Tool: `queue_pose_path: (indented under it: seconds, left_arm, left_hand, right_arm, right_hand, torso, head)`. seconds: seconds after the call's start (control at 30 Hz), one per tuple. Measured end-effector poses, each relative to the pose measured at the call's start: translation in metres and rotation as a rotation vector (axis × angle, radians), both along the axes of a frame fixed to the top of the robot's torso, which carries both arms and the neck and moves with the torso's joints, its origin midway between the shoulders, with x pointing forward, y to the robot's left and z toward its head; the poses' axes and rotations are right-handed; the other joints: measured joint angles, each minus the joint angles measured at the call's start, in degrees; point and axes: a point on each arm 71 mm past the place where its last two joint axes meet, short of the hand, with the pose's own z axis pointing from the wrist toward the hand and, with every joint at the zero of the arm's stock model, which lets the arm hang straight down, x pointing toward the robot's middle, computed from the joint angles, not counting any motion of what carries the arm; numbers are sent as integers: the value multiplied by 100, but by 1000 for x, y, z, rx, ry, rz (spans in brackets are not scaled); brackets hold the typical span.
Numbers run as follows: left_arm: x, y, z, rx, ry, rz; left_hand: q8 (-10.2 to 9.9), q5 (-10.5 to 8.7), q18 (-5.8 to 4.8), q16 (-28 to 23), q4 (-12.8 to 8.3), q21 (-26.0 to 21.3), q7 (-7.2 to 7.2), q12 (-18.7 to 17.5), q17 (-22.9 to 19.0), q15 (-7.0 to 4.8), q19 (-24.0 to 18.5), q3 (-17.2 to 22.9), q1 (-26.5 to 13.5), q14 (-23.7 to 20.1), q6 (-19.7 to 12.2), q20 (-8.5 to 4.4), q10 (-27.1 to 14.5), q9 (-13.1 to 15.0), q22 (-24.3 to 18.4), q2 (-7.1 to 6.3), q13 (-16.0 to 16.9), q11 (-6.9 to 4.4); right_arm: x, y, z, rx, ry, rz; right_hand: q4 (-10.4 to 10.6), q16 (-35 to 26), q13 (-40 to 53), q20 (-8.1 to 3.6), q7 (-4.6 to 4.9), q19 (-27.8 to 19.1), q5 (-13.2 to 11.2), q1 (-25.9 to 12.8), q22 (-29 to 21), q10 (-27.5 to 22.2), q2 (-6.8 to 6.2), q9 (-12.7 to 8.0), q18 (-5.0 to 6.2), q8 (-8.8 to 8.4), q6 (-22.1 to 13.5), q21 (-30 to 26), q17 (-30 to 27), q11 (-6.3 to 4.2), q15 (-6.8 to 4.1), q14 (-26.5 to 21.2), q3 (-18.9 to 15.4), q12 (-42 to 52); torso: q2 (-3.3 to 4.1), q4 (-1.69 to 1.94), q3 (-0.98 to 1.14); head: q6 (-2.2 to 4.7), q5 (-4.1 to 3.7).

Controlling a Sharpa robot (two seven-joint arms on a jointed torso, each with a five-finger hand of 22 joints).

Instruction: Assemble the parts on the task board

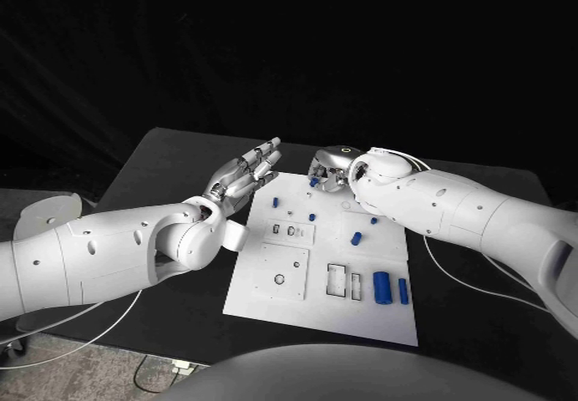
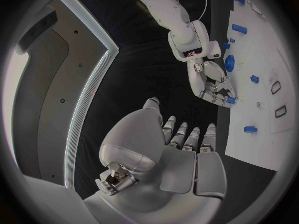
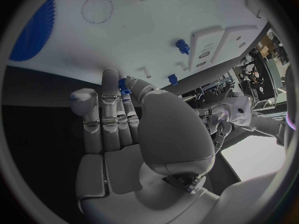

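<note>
Right hand (image 1: 336, 170) at the far edge of the task board (image 1: 277, 302), pinching a small blue part (image 3: 124, 90) between thumb and fingertip; left hand (image 1: 245, 175) released, fingers spread, beside the board's far left corner; a slight pinch may let the part tilt or drop before seating; black surface (image 1: 157, 167) beneath, dark room behind.

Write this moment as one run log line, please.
left hand: open, beside task board | right hand: pinches small blue part at board's far edge
</note>
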Motion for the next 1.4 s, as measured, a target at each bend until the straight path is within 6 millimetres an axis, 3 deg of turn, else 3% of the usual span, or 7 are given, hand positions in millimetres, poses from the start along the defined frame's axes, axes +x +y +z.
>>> queue_pose_path:
  seconds: [0.3, 0.53, 0.93, 1.13, 1.23, 1.3, 1.4]
  left_arm:
    - [0, 1, -2, 2, 6, 3]
    - [-1, 2, -3, 3, 12, 4]
    - [-2, 11, -5, 8, 20, 20]
    - [-2, 13, -6, 9, 23, 25]
    - [-2, 14, -7, 9, 25, 25]
    - [-2, 14, -7, 9, 27, 25]
    - [-3, 15, -8, 9, 30, 24]
  left_hand:
    - [0, 14, 0, 0, 0, 0, 13, 0, 0, 0, 0, 0, 0, 0, -13, 0, 0, 0, -1, 0, 0, 0]
    - [0, 24, 0, 0, 0, 0, 40, 0, -1, 0, 0, 0, 0, 0, 0, 0, 0, -1, -1, 0, 0, 0]
    - [23, 68, -1, 23, -16, 0, 40, 0, 4, 0, 0, 15, 23, 0, -1, 0, 0, -1, 4, -23, 0, 0]
    - [23, 146, 0, 60, -26, 0, 40, 78, 19, 21, 0, 58, 135, 21, -1, 0, 21, -2, 5, -31, 10, 83]
    - [23, 146, 0, 61, -39, 0, 40, 77, 19, 21, 0, 71, 135, 21, -1, 0, 33, -2, 4, -31, 10, 94]
    - [23, 152, 0, 61, -39, 0, 40, 78, 18, 23, 1, 71, 135, 23, -1, 1, 42, -2, 4, -31, 10, 103]
    - [23, 178, -1, 61, -39, 0, 40, 109, 18, 41, 20, 71, 135, 41, -1, 20, 42, -2, 4, -31, 10, 103]
  right_arm:
    - [1, -8, -3, -13, 10, -25]
    - [0, -21, 0, -3, -13, -41]
    - [-13, -68, 61, 70, -119, -31]
    - [-27, -98, 52, 71, -65, -73]
    - [-32, -116, 38, 62, -19, -114]
    - [-33, -125, 30, 57, 5, -138]
    - [-34, -135, 20, 50, 35, -170]
  right_hand:
    - [-72, -67, -14, 47, -203, -398, -247, 12, -401, -1362, -99, -243, 0, 1, -1116, -478, 7, 135, 21, -281, -266, 11]
    - [-40, -67, 8, 49, -210, -497, -330, 12, -518, -1630, -98, -266, 0, 2, -1245, -638, -5, 142, 34, -346, -462, 11]
    - [-62, -200, 140, 37, 14, -902, -286, 109, -968, -1061, 17, -222, 90, 92, -1021, -1202, -82, 49, 17, -588, -525, 404]
    - [-63, -388, 352, 75, -49, -1232, -263, 137, -1234, -431, 64, -247, 181, 36, -1084, -1590, -185, 27, 61, -843, -525, 875]
    - [-120, -354, 861, 80, -49, -1286, -292, 137, -1240, 39, 64, -247, 181, 36, -1084, -1660, -142, -133, 35, -867, -607, 1633]
    - [-130, 159, 2374, -16, -85, -1147, -300, 160, -1002, -808, 138, -245, 180, 36, -1016, -1504, 407, -209, -51, -889, -813, 3197]
    - [-99, 2830, 5878, -71, -89, -161, -434, 145, 683, 364, 161, -209, -103, 36, -917, 40, 3294, -313, -93, 94, -1013, 6491]
  torso:
    - [-7, -10, 3]
    - [-10, -16, 5]
    - [-66, -84, -26]
    - [-88, -126, -41]
    - [-99, -146, -44]
    - [-106, -158, -45]
    - [-116, -166, -44]
  head:
    - [0, 30]
    - [0, 39]
    - [0, 102]
    - [0, 109]
    - [0, 114]
    - [0, 115]
    - [0, 88]
